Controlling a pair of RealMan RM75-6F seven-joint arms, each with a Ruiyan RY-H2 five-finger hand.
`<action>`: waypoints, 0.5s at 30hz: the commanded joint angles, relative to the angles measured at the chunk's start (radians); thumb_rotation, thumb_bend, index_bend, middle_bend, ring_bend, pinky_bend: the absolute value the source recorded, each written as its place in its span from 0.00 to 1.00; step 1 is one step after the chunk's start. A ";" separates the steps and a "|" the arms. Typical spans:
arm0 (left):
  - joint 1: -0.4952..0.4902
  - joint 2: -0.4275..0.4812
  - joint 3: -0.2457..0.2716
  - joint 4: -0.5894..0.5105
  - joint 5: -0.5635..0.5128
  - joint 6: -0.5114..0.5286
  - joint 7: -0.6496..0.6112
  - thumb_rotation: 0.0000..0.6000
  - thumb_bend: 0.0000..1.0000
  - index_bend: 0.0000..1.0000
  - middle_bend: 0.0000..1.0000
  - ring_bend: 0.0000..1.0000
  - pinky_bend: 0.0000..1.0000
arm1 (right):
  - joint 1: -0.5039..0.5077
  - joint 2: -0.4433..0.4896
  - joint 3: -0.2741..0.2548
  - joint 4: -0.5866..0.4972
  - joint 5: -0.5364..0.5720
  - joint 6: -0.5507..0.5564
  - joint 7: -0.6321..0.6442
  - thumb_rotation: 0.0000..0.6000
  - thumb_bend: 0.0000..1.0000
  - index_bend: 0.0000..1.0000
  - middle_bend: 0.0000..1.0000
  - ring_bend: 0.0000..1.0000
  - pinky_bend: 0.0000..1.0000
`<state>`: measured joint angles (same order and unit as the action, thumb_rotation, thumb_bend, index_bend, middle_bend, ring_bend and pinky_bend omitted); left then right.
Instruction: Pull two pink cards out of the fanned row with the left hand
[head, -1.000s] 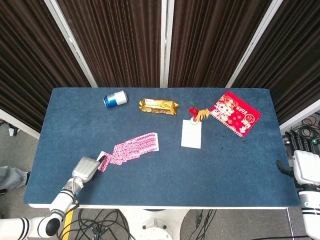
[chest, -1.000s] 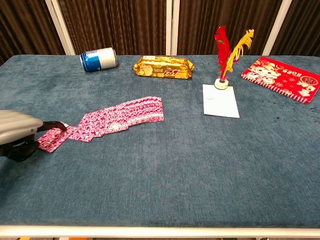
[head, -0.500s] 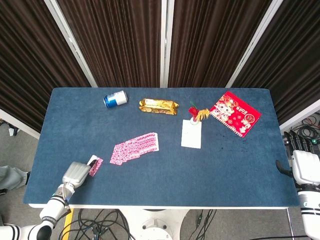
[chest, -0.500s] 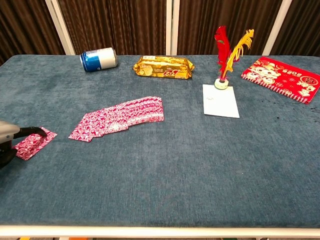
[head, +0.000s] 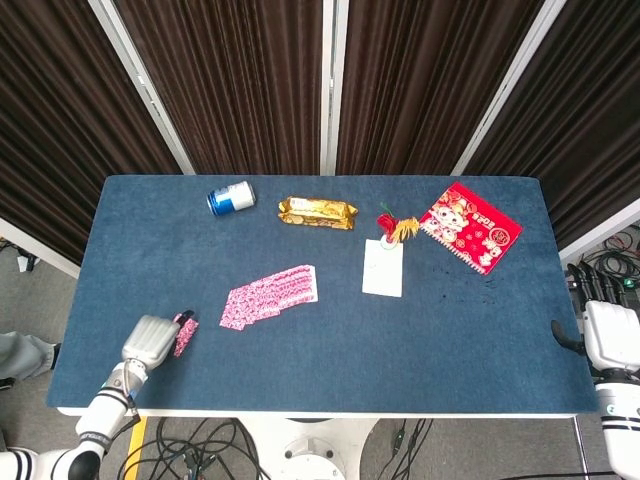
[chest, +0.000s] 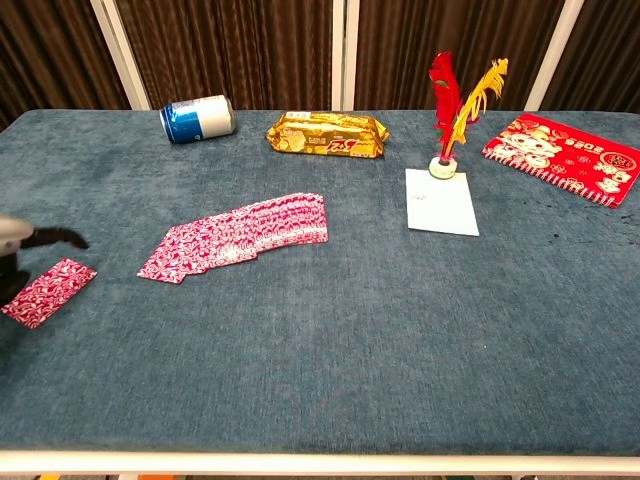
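left hand (head: 150, 343): pale grey-silver shell with a smooth, boxy back, lower left of the head view; in the chest view only a sliver shows at the left edge — light grey above, black below
left fingertip (chest: 68, 238): slim, black, darker than the shell behind it
left forearm (head: 100, 407): light grey tube segments running to the bottom left corner, split by darker rings at the joints
right arm (head: 610, 352): white, rounded block casing at the lower right edge of the head view — a black part juts from its left side
right hand: can be made out only in the head view
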<state>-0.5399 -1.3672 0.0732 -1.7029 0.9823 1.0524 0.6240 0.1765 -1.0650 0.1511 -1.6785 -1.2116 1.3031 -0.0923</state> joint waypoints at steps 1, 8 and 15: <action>-0.011 -0.027 -0.028 0.015 0.068 0.018 -0.034 1.00 0.70 0.13 0.89 0.89 0.82 | 0.001 -0.001 0.000 0.001 0.002 -0.003 -0.001 1.00 0.25 0.00 0.00 0.00 0.00; -0.045 -0.117 -0.054 0.115 0.096 -0.052 -0.080 1.00 0.71 0.12 0.89 0.89 0.82 | 0.005 -0.005 0.003 0.010 0.013 -0.011 -0.002 1.00 0.25 0.00 0.00 0.00 0.00; -0.086 -0.168 -0.079 0.170 0.085 -0.101 -0.067 1.00 0.71 0.12 0.89 0.89 0.82 | 0.010 -0.006 0.007 0.021 0.019 -0.021 0.006 1.00 0.25 0.00 0.00 0.00 0.00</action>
<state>-0.6220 -1.5316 -0.0024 -1.5359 1.0693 0.9552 0.5539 0.1865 -1.0703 0.1579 -1.6581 -1.1931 1.2831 -0.0870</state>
